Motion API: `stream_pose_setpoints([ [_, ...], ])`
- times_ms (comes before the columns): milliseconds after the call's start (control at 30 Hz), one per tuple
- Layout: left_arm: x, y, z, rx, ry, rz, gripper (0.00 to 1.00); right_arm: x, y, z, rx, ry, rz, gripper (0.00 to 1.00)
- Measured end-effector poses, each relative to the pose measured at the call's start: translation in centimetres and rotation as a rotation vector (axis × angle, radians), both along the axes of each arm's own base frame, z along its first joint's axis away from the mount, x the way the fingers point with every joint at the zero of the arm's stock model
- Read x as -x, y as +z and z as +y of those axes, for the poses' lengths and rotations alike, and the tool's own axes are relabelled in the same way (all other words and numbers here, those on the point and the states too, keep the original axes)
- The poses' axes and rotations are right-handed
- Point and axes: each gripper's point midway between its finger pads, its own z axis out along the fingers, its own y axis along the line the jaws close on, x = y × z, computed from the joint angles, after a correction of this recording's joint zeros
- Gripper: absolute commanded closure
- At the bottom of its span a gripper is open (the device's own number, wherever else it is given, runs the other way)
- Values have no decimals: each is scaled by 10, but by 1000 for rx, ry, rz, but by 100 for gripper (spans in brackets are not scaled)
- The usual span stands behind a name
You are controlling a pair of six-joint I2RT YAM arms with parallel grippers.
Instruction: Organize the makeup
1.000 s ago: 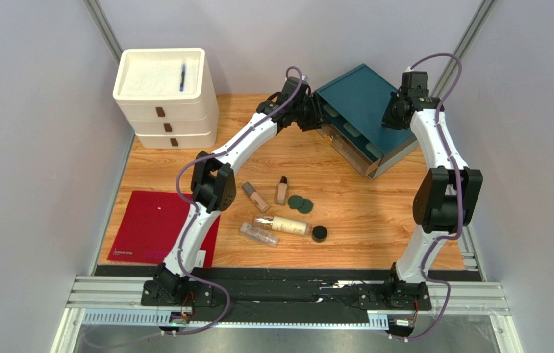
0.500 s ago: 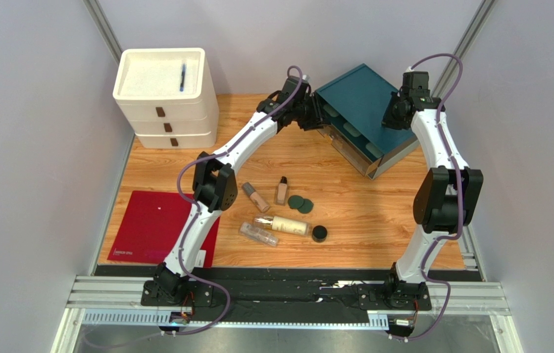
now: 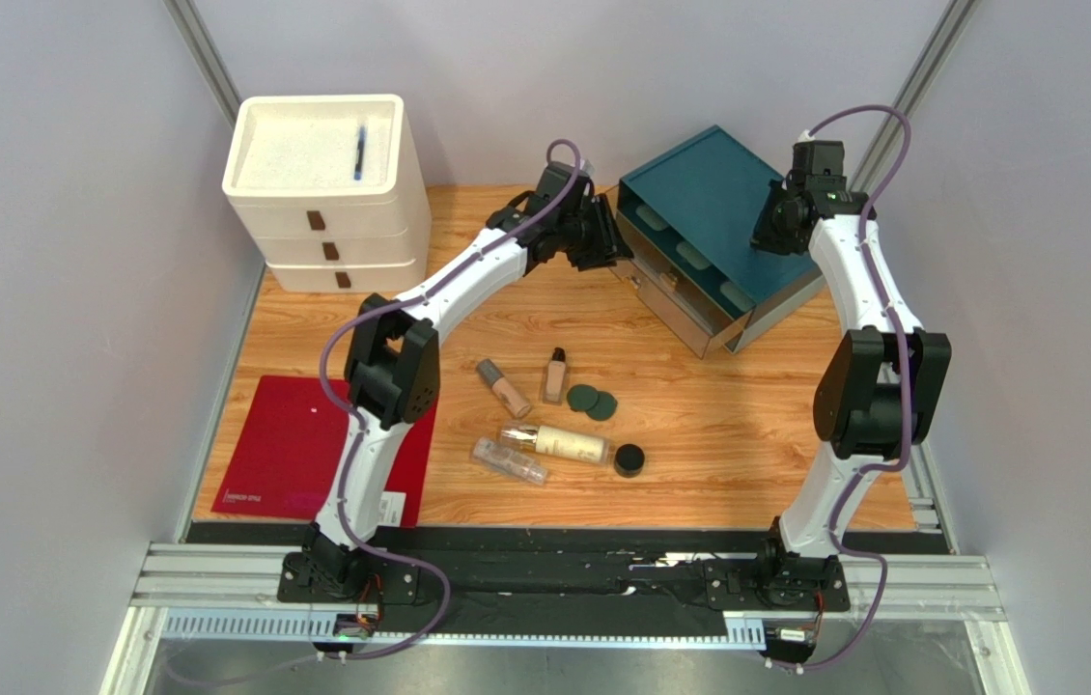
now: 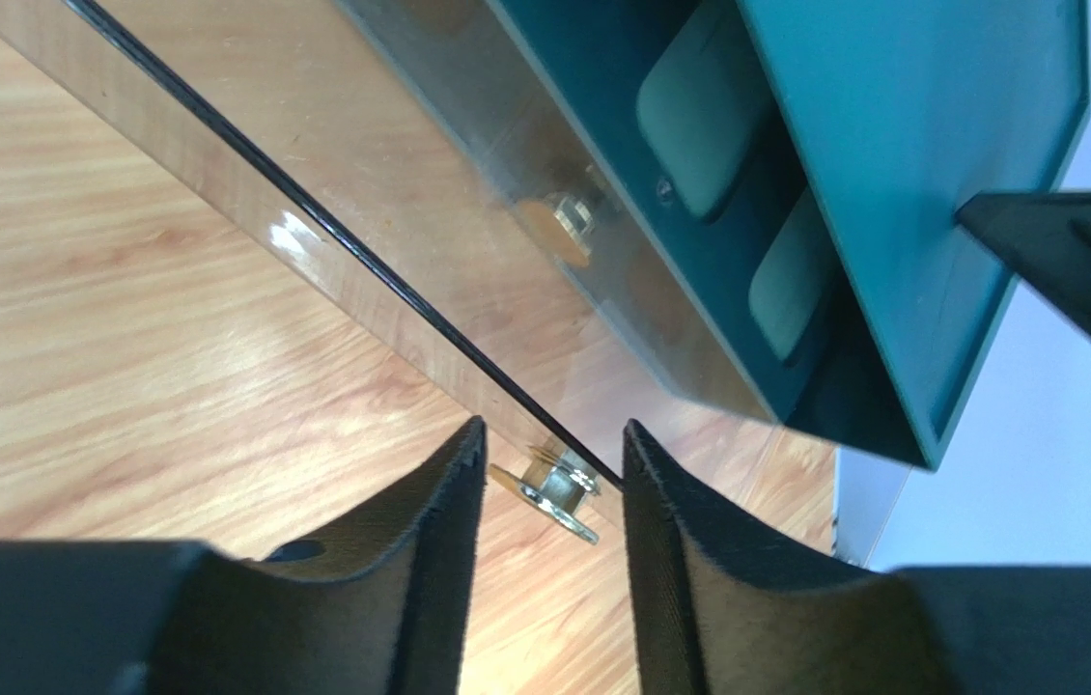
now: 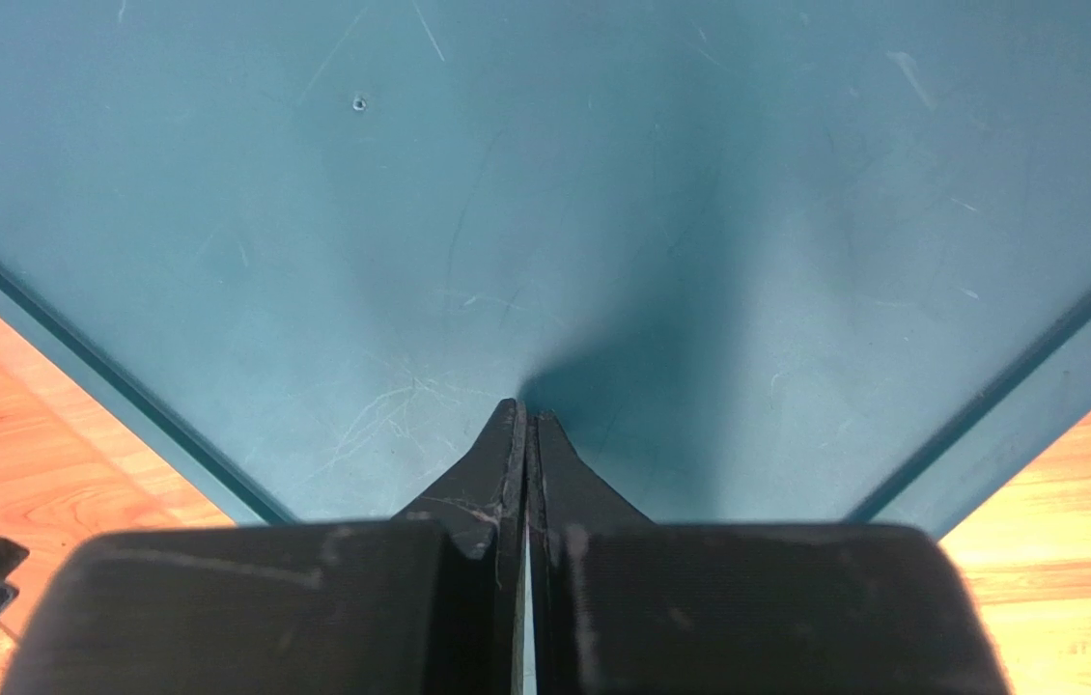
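Nearest the arm bases, all the makeup lies loose on the wooden table (image 3: 740,435), none of it moved since a second ago: clear bottle (image 3: 508,462), cream gold-necked bottle (image 3: 560,443), black round jar (image 3: 630,461); just behind them the two dark-green discs (image 3: 591,398) and two beige foundation bottles (image 3: 504,388); red mat (image 3: 290,442) off to the left, unused; farther back, the left gripper (image 4: 552,452) has its fingers (image 4: 435,536) either side of the gold knob (image 4: 554,493) on the clear drawer (image 4: 363,275), not clamped on it; change: over the last second that arm has drawn back and the drawer has slid out of the teal organizer (image 3: 704,181), front panel now standing off the cabinet in the left wrist view; right gripper (image 5: 525,423) is clenched on nothing, tips pressed to the organizer's top, likely bracing it against the pull; meaning: storage is now open but sorting has not started; judged next: move away from the knob and fetch a first item; far left corner, white drawer unit (image 3: 319,203) with the blue pen (image 3: 360,149) on top, untouched.
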Motion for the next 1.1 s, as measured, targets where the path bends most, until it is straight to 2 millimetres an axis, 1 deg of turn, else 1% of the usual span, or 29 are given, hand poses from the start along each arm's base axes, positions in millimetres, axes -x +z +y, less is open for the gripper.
stream_pose_setpoints([
  [133, 3, -1, 7, 2, -19, 5, 45, -2, 0, 1, -5, 5, -6, 100],
  [333, 7, 2, 5, 6, -101, -24, 37, -2, 0, 1, -6, 5, -6, 100],
  [467, 13, 10, 7, -1, -145, -54, 35, -2, -1, 1, -6, 5, -6, 100],
  [533, 19, 20, 11, -5, -166, -74, 35, -2, -1, 1, -6, 5, -6, 100],
  [567, 26, 28, 15, -12, -180, -88, 35, -2, -1, 1, -6, 5, -6, 100],
  [633, 44, 39, 28, -32, -202, -98, 35, -2, -1, 1, -6, 4, -5, 100],
  [700, 60, 42, 40, -50, -209, -101, 35, -1, -1, 1, -6, 5, -3, 100],
  [767, 83, 36, 57, -83, -213, -74, 36, -1, -2, 1, -6, 5, -4, 100],
  [800, 98, 26, 69, -108, -215, -51, 36, -1, -2, 1, -6, 4, -7, 100],
  [833, 107, 19, 76, -126, -215, -31, 36, -1, -2, 1, -7, 4, -9, 100],
  [900, 123, -5, 91, -176, -218, 20, 36, -1, -2, 1, -6, 5, -14, 100],
  [1000, 144, -44, 105, -265, -239, 104, 36, -1, -3, 1, -7, 5, -19, 100],
  [1067, 150, -66, 110, -328, -255, 144, 36, -1, -3, 1, -7, 5, -19, 100],
  [1100, 155, -75, 108, -354, -277, 159, 36, -2, -3, 2, -9, 6, -23, 100],
])
